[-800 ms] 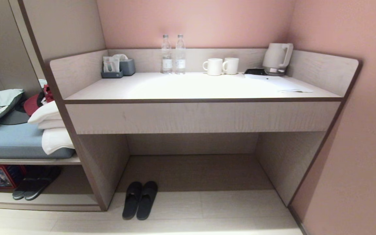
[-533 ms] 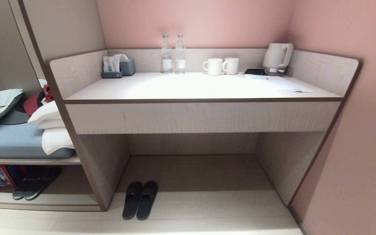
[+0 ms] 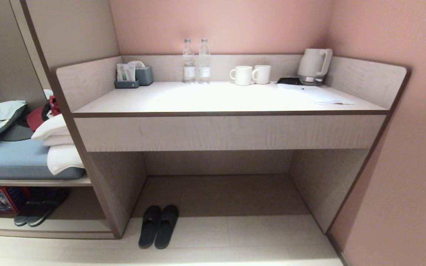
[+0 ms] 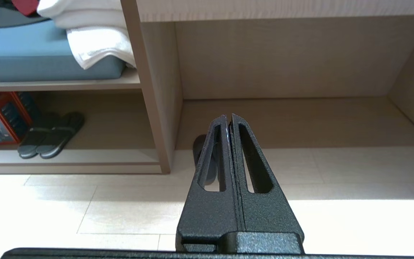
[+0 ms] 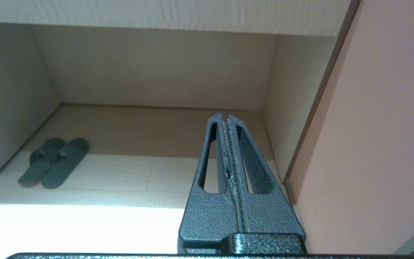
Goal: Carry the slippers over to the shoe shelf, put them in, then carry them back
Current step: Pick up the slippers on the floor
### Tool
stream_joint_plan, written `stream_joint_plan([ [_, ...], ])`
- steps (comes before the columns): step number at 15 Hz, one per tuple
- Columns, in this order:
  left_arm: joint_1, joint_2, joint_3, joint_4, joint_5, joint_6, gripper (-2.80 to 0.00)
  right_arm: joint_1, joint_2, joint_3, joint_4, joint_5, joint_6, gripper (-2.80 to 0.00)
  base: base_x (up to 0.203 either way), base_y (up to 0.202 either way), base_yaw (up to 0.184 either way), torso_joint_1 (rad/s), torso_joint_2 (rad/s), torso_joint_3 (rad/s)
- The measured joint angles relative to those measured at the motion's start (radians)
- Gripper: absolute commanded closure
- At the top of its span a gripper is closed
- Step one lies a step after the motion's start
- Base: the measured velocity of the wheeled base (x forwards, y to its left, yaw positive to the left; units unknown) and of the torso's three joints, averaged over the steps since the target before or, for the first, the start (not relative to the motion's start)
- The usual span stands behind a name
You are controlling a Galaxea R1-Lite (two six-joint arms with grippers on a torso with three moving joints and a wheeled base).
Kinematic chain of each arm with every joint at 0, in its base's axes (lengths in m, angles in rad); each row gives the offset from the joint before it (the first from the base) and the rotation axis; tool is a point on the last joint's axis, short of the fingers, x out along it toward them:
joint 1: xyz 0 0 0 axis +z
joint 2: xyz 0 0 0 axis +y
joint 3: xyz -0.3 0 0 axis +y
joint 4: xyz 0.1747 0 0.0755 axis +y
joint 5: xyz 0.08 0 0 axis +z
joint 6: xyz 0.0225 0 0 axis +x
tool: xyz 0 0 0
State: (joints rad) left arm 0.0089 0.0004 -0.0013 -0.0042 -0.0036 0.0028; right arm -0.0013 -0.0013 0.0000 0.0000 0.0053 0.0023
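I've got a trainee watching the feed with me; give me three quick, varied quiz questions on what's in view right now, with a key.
1. True or false: the slippers already sit inside the shoe shelf.
2. What lies in that shelf now: A) a dark pair with grey sole rims beside a red box, B) towels, C) mugs?
3. How do the left gripper and right gripper stand?

Key: 1. False; they lie side by side on the floor at the front of the desk recess. 2. A. 3. Both shut, holding nothing.

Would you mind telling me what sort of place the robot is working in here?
Most likely a hotel guest room: a built-in desk carries an electric kettle, two white mugs and two water bottles.
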Motion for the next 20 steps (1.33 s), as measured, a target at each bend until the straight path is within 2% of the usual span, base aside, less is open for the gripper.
stream_joint_plan([
  [20,0.0,0.0,-0.001,0.002,0.0,0.008,0.0,0.0,0.0,0.0,0.0,0.0,-0.001,0.0,0.0,0.0,0.0,0.003,0.0,-0.192],
])
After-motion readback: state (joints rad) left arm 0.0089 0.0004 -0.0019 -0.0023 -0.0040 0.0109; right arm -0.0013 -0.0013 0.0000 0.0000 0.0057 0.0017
